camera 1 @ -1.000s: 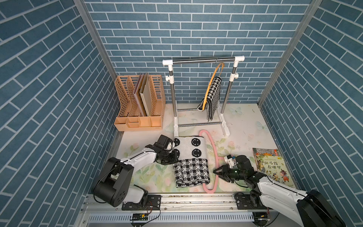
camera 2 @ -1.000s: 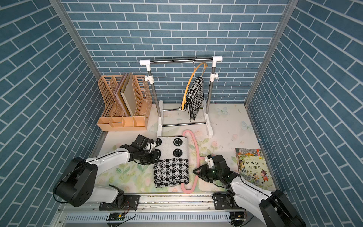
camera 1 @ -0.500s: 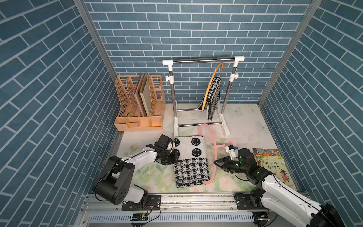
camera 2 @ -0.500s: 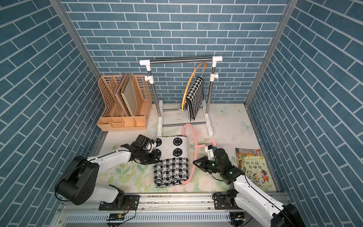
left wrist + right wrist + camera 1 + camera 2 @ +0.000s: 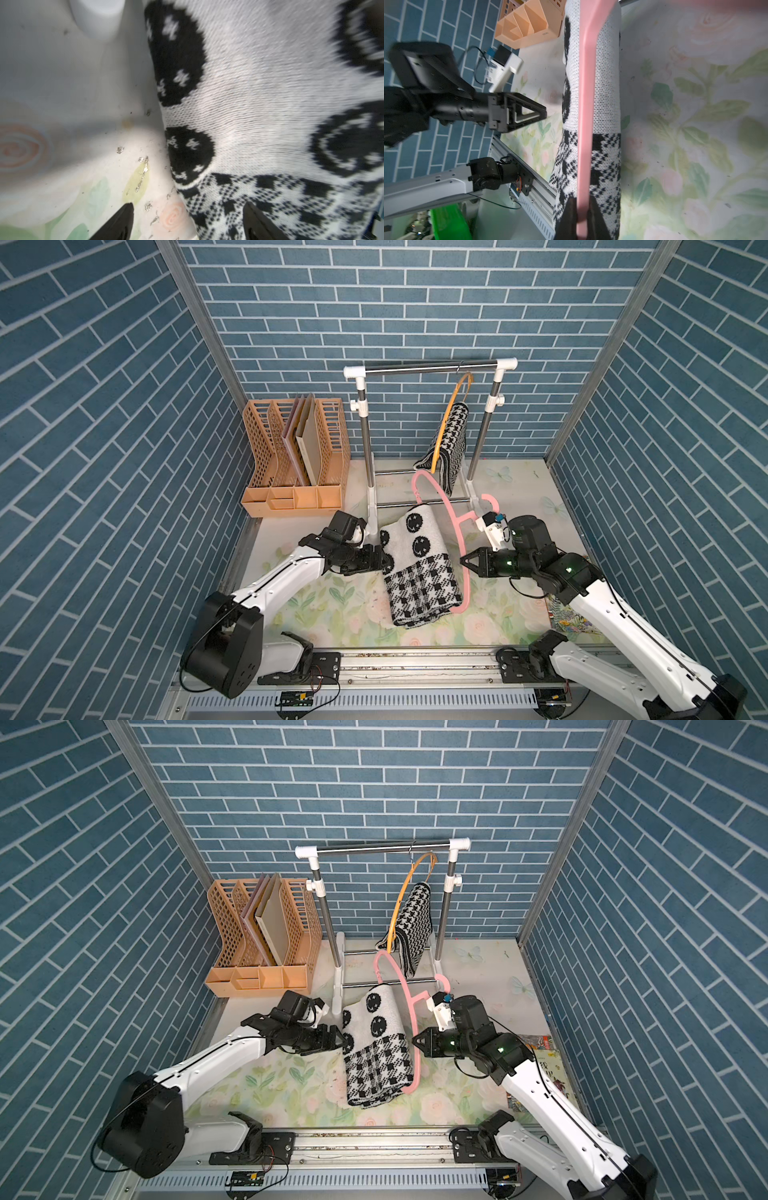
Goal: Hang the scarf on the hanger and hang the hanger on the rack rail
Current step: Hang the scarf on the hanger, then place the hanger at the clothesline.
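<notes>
Right gripper (image 5: 463, 562) clamps the pink hanger (image 5: 586, 104), seemingly to raise the draped scarf (image 5: 415, 556); left gripper (image 5: 379, 561), at the scarf's nine o'clock, gapes empty

Both top views look steeply down from high above the front edge, facing the back of the blue brick-patterned walls (image 5: 415, 302), and share nearly everything from the floral-printed table mat (image 5: 324, 605) to the white-and-steel clothes rail (image 5: 428, 366). The left wrist camera sits very close over the black-and-white knitted scarf (image 5: 259, 104), partly blurred. The right wrist camera, seemingly low, sights along the pink plastic hanger (image 5: 586, 104) across that scarf toward the left arm (image 5: 436, 185).
</notes>
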`<state>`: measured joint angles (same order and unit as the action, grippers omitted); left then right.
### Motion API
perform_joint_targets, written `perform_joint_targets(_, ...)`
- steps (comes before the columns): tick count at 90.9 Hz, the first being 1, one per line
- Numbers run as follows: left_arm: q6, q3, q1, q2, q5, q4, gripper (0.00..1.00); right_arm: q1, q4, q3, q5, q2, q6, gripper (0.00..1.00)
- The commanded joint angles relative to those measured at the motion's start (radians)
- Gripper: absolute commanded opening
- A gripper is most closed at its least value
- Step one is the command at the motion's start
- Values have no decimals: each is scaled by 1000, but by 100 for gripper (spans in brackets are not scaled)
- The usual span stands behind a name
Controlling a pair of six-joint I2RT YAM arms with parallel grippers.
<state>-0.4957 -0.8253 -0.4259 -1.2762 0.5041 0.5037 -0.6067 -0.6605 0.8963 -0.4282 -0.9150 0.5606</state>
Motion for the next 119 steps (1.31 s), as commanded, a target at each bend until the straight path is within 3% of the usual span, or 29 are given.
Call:
perform_joint_targets(1, -21, -104, 6, 86, -11, 113, 88, -20, -149, 134, 40, -31, -182, 0)
perform_joint_targets(30, -133, -316, 6, 159, 70, 169, 90, -100, -366, 495, 57, -215, -285, 0)
perform_joint_targets(54, -393, -392, 6, 159, 189, -69, 86, -175, -486, 834, 212, -408, -214, 0)
perform_joint_targets(74, -662, -461, -14, 123, 188, -375, 87, -213, -625, 1208, 278, -623, -175, 0)
perform_joint_targets(96, -656, -670, -61, -19, 168, -372, 86, -214, -676, 1553, 280, -828, -49, 0)
perform_joint_targets(119, -591, -768, -62, -117, 182, -316, 85, -215, -553, 1607, 298, -888, 5, 0)
